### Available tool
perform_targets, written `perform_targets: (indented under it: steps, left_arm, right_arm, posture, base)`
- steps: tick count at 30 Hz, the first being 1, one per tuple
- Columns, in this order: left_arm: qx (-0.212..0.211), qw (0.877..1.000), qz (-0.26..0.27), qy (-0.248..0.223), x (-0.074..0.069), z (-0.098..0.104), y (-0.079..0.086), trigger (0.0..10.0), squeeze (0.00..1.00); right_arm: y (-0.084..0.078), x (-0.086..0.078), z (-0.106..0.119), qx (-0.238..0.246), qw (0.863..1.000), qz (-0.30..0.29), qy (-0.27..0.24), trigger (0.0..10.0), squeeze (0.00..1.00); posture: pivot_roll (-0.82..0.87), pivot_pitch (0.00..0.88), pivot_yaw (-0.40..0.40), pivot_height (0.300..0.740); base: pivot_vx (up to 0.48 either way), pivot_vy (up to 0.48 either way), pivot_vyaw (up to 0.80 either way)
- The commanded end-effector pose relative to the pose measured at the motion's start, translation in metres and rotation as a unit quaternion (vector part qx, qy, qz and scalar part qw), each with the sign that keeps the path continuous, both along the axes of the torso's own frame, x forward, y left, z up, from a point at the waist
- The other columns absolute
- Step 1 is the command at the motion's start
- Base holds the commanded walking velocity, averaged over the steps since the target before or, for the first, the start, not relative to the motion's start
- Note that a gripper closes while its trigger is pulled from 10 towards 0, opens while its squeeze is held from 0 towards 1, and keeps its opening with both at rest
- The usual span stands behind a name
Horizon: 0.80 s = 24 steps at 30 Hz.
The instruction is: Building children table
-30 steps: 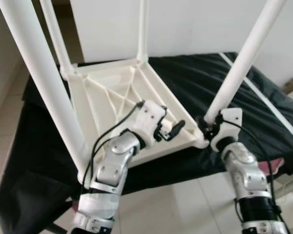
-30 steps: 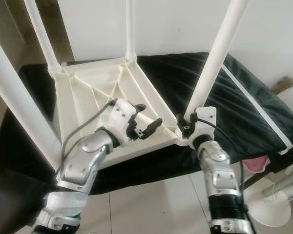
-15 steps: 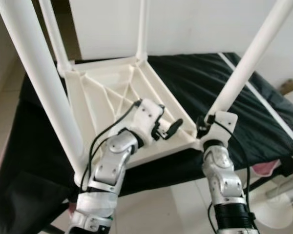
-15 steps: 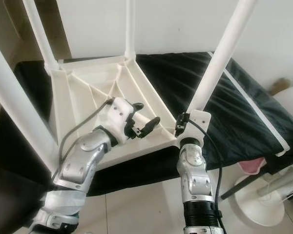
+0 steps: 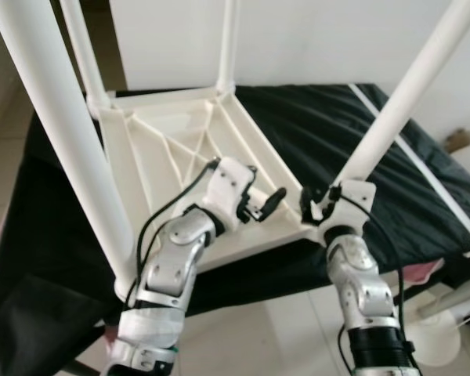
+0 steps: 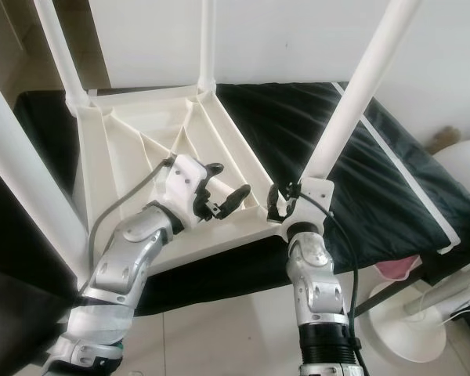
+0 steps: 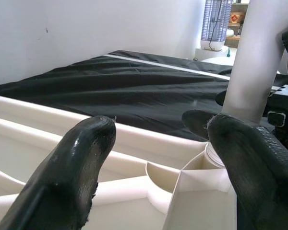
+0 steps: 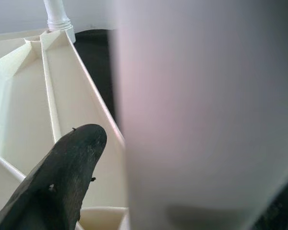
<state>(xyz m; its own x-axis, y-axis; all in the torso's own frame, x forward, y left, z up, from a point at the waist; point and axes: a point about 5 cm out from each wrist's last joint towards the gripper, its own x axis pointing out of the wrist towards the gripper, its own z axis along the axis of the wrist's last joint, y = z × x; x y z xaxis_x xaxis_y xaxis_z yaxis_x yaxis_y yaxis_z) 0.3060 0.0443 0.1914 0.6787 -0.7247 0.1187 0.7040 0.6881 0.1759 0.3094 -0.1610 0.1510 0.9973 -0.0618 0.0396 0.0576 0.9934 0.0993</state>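
Lying upside down on a bed covered with a black sheet [image 5: 423, 188], the white plastic children's table [image 5: 180, 149] shows its ribbed underside, with four round white legs standing up from its corners. It looks light, stiff and smooth, so a leg would probably slide under a loose pinch; the better hold seems low on a leg near its socket, or on the raised rim, where the moulding is stiffest. The near right leg [image 5: 399, 110] rises from its corner socket [image 7: 201, 165], and the right gripper [image 6: 280, 202] sits at its base, one black finger showing beside the leg in the right wrist view; I cannot tell whether it grips. The left gripper [image 5: 260, 204] hovers just above the ribbed underside beside that same corner, its fingers [image 7: 77, 163] spread apart and holding nothing, the socket lying ahead between them.
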Motion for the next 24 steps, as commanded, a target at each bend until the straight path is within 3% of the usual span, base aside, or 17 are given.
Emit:
perform_targets:
  steps: [1, 2, 7, 11, 14, 18, 19, 20, 24]
  left_arm:
    - [-0.014, 0.998, 0.053, 0.007, 0.005, -0.002, -0.001, 10.0, 0.0]
    - [-0.009, 0.999, 0.045, 0.005, 0.004, -0.002, -0.004, 10.0, 0.0]
    - [0.004, 1.0, 0.031, -0.001, 0.004, -0.002, -0.007, 10.0, 0.0]
    - [0.003, 1.0, 0.023, 0.0, 0.007, 0.002, -0.007, 10.0, 0.0]
    - [0.006, 1.0, 0.022, -0.002, 0.008, 0.003, -0.008, 10.0, 0.0]
    - [0.007, 1.0, 0.022, -0.004, 0.008, 0.004, -0.008, 10.0, 0.0]
    - [0.007, 1.0, 0.021, -0.004, 0.007, 0.004, -0.008, 10.0, 0.0]
    - [0.007, 1.0, 0.02, -0.003, 0.007, 0.003, -0.008, 10.0, 0.0]
    - [0.01, 1.0, 0.021, -0.003, 0.008, 0.003, -0.008, 10.0, 0.0]
  right_arm:
    - [-0.004, -0.001, 0.0, 0.002, 1.0, 0.029, 0.001, 10.0, 0.34]
    - [-0.008, -0.001, 0.001, -0.004, 0.998, 0.056, -0.002, 10.0, 0.0]
    - [-0.018, 0.0, 0.004, -0.024, 0.994, 0.107, -0.01, 10.0, 0.0]
    - [-0.025, 0.006, -0.001, -0.063, 0.974, 0.219, -0.009, 10.0, 0.0]
    - [-0.027, 0.008, -0.004, -0.085, 0.967, 0.239, -0.002, 10.0, 0.0]
    - [-0.028, 0.009, -0.006, -0.08, 0.964, 0.252, 0.007, 10.0, 0.0]
    - [-0.028, 0.009, -0.005, -0.082, 0.96, 0.267, 0.003, 3.3, 0.0]
    - [-0.028, 0.008, -0.005, -0.086, 0.957, 0.278, 0.001, 0.0, 0.0]
    - [-0.03, 0.008, -0.004, -0.099, 0.952, 0.291, 0.001, 0.0, 0.0]
  posture:
    - [-0.02, 0.04, -0.1, 0.74]
    - [-0.02, 0.031, -0.093, 0.74]
    - [-0.03, 0.033, -0.074, 0.74]
    - [-0.03, 0.031, -0.049, 0.74]
    - [-0.03, 0.032, -0.047, 0.74]
    - [-0.02, 0.031, -0.045, 0.74]
    - [-0.01, 0.03, -0.044, 0.74]
    - [-0.01, 0.027, -0.045, 0.74]
    - [-0.01, 0.029, -0.047, 0.74]
  base:
    - [0.0, 0.0, 0.0]
    - [0.0, 0.0, 0.0]
    - [0.0, 0.0, 0.0]
    - [0.0, 0.0, 0.0]
    - [0.0, 0.0, 0.0]
    - [0.0, 0.0, 0.0]
    - [0.0, 0.0, 0.0]
    - [0.0, 0.0, 0.0]
    - [0.0, 0.0, 0.0]
